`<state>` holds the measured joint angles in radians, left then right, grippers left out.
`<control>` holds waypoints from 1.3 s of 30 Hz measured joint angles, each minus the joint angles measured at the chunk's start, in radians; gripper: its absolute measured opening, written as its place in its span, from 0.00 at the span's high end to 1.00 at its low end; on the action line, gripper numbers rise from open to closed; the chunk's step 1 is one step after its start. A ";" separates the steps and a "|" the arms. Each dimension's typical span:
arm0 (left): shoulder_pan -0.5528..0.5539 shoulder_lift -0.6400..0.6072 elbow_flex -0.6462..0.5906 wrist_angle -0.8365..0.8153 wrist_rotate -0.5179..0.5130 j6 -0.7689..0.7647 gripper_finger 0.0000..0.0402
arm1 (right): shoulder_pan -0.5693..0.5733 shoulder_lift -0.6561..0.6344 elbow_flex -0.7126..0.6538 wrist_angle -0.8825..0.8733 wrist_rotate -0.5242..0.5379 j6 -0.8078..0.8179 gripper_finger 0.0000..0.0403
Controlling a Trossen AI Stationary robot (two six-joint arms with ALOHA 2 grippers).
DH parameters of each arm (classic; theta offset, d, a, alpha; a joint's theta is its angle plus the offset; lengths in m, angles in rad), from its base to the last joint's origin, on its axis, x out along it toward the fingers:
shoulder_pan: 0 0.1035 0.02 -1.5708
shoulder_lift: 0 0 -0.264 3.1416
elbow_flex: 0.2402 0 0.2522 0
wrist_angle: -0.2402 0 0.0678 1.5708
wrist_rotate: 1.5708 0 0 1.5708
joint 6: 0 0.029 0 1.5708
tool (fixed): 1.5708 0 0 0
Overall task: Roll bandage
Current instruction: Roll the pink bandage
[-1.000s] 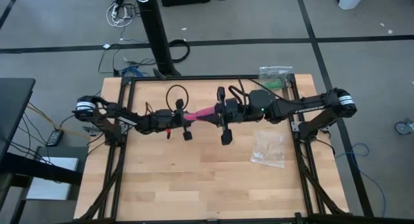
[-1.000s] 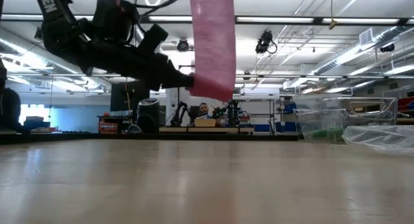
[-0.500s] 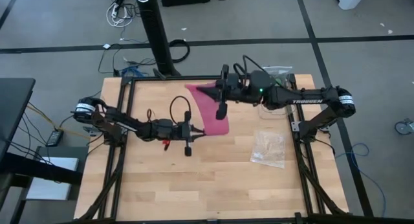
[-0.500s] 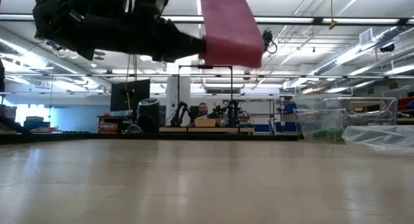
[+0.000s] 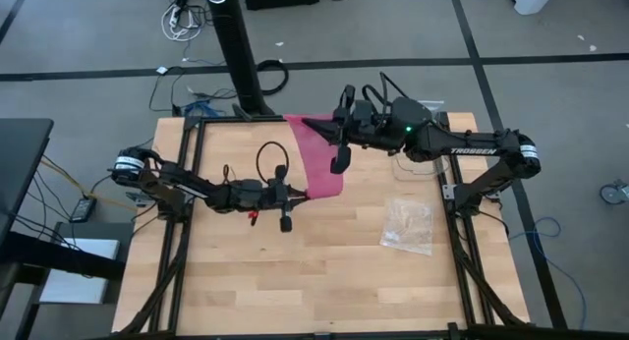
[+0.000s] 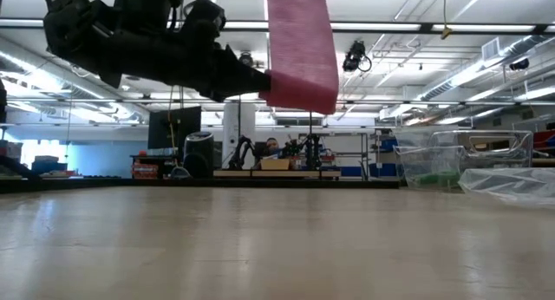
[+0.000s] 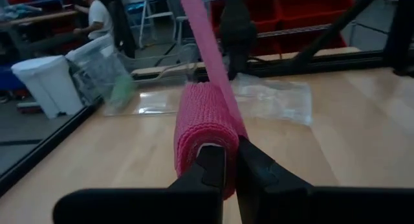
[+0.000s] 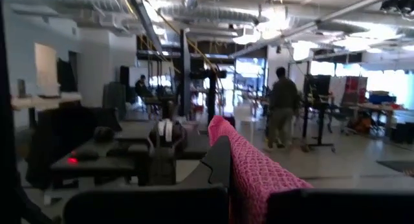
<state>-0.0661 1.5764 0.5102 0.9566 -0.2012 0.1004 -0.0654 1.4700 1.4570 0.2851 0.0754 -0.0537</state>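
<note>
The magenta-pink bandage (image 5: 319,158) hangs in the air as a flat strip stretched between my two grippers. Its near end is wound into a small roll (image 7: 204,136). My left gripper (image 5: 298,194) is shut on that roll above the table's middle. My right gripper (image 5: 329,132) is higher and nearer the far edge, shut on the strip's other end (image 8: 252,175). In the low view the strip (image 6: 299,48) and my left arm (image 6: 147,48) are well above the tabletop. My left gripper pinches the bandage's rolled end (image 7: 207,153) between its two fingers (image 7: 210,169), coming level from the table's left. The roll is clear of the table, and the strip runs up from it toward the other gripper. My right gripper holds the strip's far end (image 8: 242,153) beside its finger (image 8: 217,162), coming from the table's right. The strip leaves it toward the left gripper, drawn straight and clear of the table.
A clear crinkly plastic bag (image 5: 408,225) lies on the table's right half. A clear plastic container with a green thing in it stands at the far right corner. A black frame (image 5: 187,183) borders the table. People and benches show in the room beyond.
My right gripper has gone up and toward the table's far edge, away from my left gripper, drawing the bandage out from a short length into a long flat strip. My left gripper has shifted a little toward the near edge with the rolled end.
</note>
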 joint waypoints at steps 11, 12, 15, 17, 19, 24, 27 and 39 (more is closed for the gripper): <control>-0.093 -0.008 0.054 0.069 0.047 -0.005 0.95 | -0.062 0.014 -0.001 -0.173 0.037 0.057 0.99; -0.103 -0.014 0.062 0.066 0.047 -0.008 0.95 | -0.067 0.017 -0.001 -0.178 0.036 0.061 0.99; -0.131 -0.016 0.096 0.073 0.049 -0.021 0.95 | -0.080 0.020 0.000 -0.240 0.037 0.088 0.99; -0.146 -0.017 0.117 0.066 0.050 -0.026 0.95 | -0.086 0.030 0.000 -0.269 0.037 0.107 0.98; -0.160 -0.017 0.140 0.054 0.050 -0.027 0.95 | -0.090 0.033 -0.001 -0.318 0.037 0.124 0.95; -0.187 -0.017 0.181 0.035 0.049 -0.027 0.95 | -0.090 0.058 -0.002 -0.380 0.036 0.131 0.86; -0.195 -0.017 0.191 0.039 0.049 -0.027 0.95 | -0.089 0.067 -0.002 -0.396 0.022 0.131 0.79; -0.198 -0.017 0.192 0.038 0.037 -0.042 0.95 | -0.087 0.067 -0.001 -0.463 -0.021 0.227 0.50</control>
<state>-0.2646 1.5597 0.7025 0.9951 -0.1641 0.0586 -0.1528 1.5368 1.4559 -0.1775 0.0548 0.1732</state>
